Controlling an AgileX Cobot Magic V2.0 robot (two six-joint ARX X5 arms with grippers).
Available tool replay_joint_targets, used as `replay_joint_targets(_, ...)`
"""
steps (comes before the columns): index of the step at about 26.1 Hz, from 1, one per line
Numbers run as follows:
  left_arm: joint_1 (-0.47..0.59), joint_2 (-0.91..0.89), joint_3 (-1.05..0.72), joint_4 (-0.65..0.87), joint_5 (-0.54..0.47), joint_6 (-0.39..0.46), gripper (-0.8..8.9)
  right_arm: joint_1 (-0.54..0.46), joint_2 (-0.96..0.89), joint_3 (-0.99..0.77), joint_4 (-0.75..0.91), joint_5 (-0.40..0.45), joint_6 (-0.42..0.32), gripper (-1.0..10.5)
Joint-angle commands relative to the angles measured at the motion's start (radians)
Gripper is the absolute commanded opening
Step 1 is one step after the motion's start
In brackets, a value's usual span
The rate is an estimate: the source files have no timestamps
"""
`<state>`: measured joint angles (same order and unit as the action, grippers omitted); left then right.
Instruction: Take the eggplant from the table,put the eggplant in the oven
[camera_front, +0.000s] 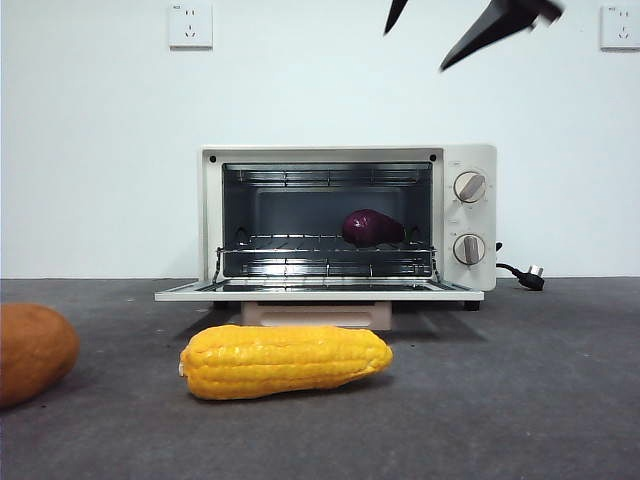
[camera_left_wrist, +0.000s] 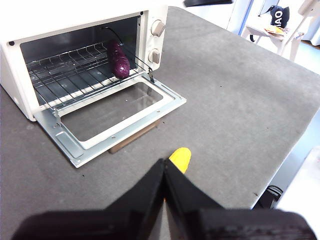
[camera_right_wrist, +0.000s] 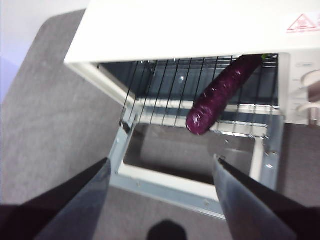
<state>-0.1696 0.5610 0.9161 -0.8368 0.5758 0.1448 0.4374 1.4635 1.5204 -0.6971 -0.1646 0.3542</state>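
- Front view: oven (camera_front: 348, 222) on the table (camera_front: 520, 390), door (camera_front: 318, 291) dropped flat. Eggplant (camera_front: 372, 228) lies on the rack (camera_front: 300, 243), right side, near the knobs (camera_front: 469, 187). Corn (camera_front: 285, 361) lies on the table in front of the door. Orange-brown vegetable (camera_front: 32, 350) is cut off by the left edge. Black gripper tips (camera_front: 470, 25) at the top, well above the oven; this view doesn't tell which arm. Plug (camera_front: 528, 274) lies right of the oven.
- Left wrist view: left gripper (camera_left_wrist: 165, 172) has jaws pressed together, holding nothing, over the table in front of the oven. Only the corn tip (camera_left_wrist: 180, 158) shows; the rest is hidden behind the jaws. Eggplant (camera_left_wrist: 118, 60) on the rack (camera_left_wrist: 75, 70) at the knob end, pointing front to back. Orange vegetable is out of frame here.
- Right wrist view: right gripper (camera_right_wrist: 160, 172) has jaws spread wide, empty, above the open door (camera_right_wrist: 195, 175). Eggplant (camera_right_wrist: 222, 95) is on the rack (camera_right_wrist: 170, 85), blunt end sticking out over the front rail; stem end is mostly hidden under the oven top (camera_right_wrist: 200, 30). Picture is soft, and knobs are cut off by the edge. No corn in this view.
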Motion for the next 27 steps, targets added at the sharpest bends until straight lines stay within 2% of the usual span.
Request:
replay_joint_targets(1,-0.003,0.000,-0.006,0.008,0.000,-0.003,-0.06,0.001,-0.056,0.003,-0.049,0.000,-0.087,3.5)
replay_joint_targets(17,-0.003,0.039,-0.006,0.016,0.000,-0.003,-0.06,0.001,-0.380,0.003,-0.328,0.001,-0.209,3.5)
replay_joint_targets(27,-0.003,0.041,-0.006,0.016,0.001,-0.004,-0.06,0.001,-0.513,0.003,-0.389,0.004,-0.223,3.4)
